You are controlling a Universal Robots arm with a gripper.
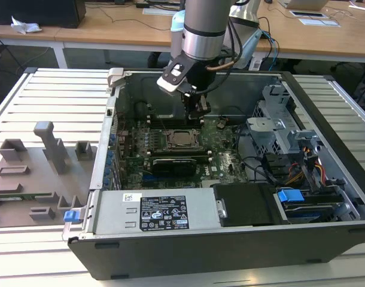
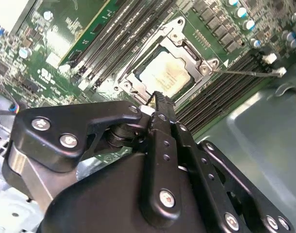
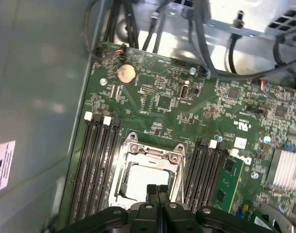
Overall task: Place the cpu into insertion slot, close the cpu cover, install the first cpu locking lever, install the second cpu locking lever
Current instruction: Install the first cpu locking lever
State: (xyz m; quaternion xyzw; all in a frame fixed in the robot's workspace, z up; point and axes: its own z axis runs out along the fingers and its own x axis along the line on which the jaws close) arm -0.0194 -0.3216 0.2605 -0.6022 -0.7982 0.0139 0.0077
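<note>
The cpu (image 1: 183,139) lies flat in its socket on the green motherboard (image 1: 227,161) inside the open computer case. Both wrist views show its pale metal top (image 2: 165,73) (image 3: 140,180). The cpu cover (image 2: 181,30) (image 3: 153,151), a silvery frame, lies down around it. One thin wire locking lever (image 2: 245,73) sticks out sideways from a socket corner over the memory slots. My gripper (image 1: 197,110) (image 2: 156,97) (image 3: 157,188) hangs just above the socket's edge, fingertips pressed together with nothing between them.
Memory slots (image 3: 97,160) flank the socket on both sides. A power supply (image 1: 164,212) sits at the case front, and a drive cage with cables (image 1: 278,134) at the exterior view's right. A grey fixture plate (image 1: 39,167) lies outside the case on the left.
</note>
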